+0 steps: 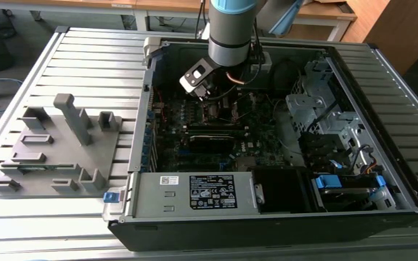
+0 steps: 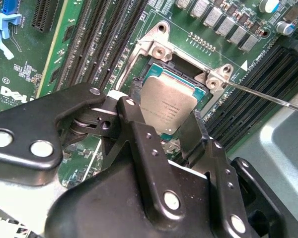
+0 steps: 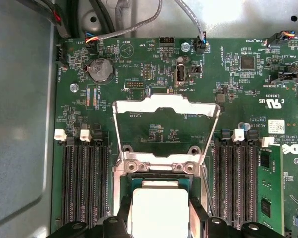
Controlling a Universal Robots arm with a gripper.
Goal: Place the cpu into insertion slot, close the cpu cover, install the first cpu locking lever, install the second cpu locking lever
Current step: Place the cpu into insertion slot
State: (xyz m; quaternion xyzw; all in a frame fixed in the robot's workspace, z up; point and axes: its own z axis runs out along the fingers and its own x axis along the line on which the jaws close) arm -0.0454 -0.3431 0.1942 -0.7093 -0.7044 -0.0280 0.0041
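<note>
The gripper [image 2: 164, 118] is closed on two opposite edges of the cpu [image 2: 170, 101], holding it flat in or just above the insertion slot [image 2: 179, 69], I cannot tell which; the cpu cover [image 3: 164, 105] is swung back, leaving access; a locking lever [image 2: 268, 96] sticks out unlatched.

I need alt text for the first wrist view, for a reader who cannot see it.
The gripper is at the cpu, which is over the insertion slot. Beyond it, the silver cpu cover is open, and black memory slots run on both sides of the slot on the green motherboard.
</note>
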